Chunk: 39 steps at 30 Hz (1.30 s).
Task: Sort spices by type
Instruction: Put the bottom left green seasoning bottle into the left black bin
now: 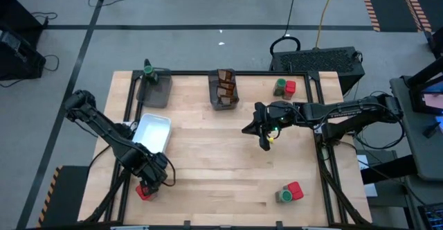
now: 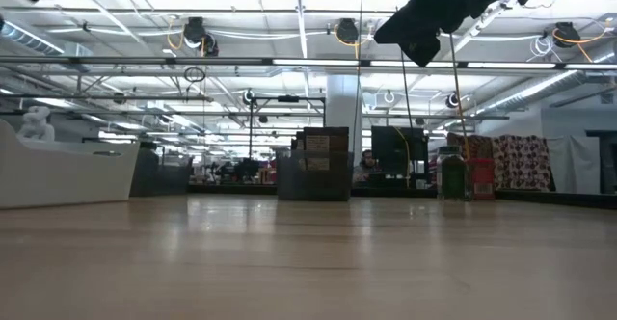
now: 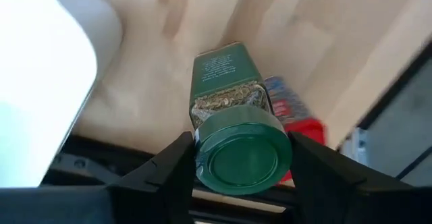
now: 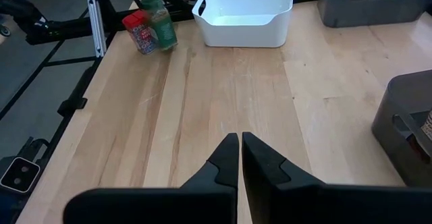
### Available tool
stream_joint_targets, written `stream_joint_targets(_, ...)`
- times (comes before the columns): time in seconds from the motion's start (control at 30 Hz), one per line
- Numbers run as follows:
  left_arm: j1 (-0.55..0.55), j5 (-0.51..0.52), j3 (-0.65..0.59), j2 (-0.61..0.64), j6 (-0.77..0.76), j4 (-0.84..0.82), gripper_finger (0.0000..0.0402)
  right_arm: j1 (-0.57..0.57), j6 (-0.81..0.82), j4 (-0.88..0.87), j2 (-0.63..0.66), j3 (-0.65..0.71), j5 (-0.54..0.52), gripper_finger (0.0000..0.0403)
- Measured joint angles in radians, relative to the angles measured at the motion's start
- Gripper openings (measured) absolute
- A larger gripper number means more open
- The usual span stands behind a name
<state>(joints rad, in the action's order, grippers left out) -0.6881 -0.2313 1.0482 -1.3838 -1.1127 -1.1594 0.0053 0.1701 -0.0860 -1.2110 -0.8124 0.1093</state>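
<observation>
Green-lidded jar (image 3: pixel 236 126): is held just above the table's near left corner, between the left gripper's two fingers; its round green lid faces the left wrist camera and dried herbs show through the clear band under the lid.
Left gripper (image 1: pixel 149 178): low over that corner, one finger (image 3: pixel 172 166) on each side of the lid, both touching it or nearly so; clamped on the jar as far as the left wrist view shows.
Red container (image 3: pixel 300 119): just beside the jar, touching or nearly touching it, on the side away from the white tray.
White tray (image 1: pixel 152 129): near the jar, toward the table's middle, apart from it.
Right gripper (image 1: pixel 266 134): held above the table's middle, right of centre, fingers pressed together with nothing between them.
Other spices: a green jar and red container together at the far right (image 1: pixel 284 86) and another such pair at the near right (image 1: pixel 289 192).
Dark grey bins: one at the far left (image 1: pixel 155 90) with a green jar at its far end, one at the far middle (image 1: pixel 223 91) holding brown-orange packets.
</observation>
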Motion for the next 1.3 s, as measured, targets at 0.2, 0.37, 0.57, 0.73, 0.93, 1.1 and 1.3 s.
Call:
stream_joint_targets(0.2, 0.065, 0.05, 0.075, 0.033, 0.062, 0.001, 0.0208, 0.0, -0.009, 0.001, 0.0, 0.0, 0.0, 0.0)
stream_joint_targets(0.37, 0.184, 0.056, 0.183, 0.035, 0.156, 0.04, 0.0208, 0.0, -0.013, 0.002, 0.0, 0.0, 0.0, 0.0)
stream_joint_targets(0.57, 0.38, 0.077, 0.314, 0.035, 0.216, 0.051, 0.0208, 0.0, -0.006, 0.004, 0.0, 0.0, 0.0, 0.0)
stream_joint_targets(0.73, 0.56, 0.082, 0.424, 0.034, 0.37, -0.021, 0.0208, 0.0, 0.001, 0.005, 0.0, 0.0, 0.0, 0.0)
stream_joint_targets(0.93, 0.816, 0.162, 0.562, 0.015, 0.669, -0.201, 0.0208, 0.0, 0.028, 0.005, 0.0, 0.0, 0.0, 0.0)
stream_joint_targets(1.1, 1.025, 0.268, 0.657, -0.024, 0.944, -0.293, 0.0208, 0.0, 0.059, 0.004, 0.0, 0.0, 0.0, 0.0)
stream_joint_targets(1.3, 1.248, 0.356, 0.687, -0.101, 1.204, -0.401, 0.0208, 0.003, 0.118, 0.003, 0.0, 0.0, 0.0, 0.0)
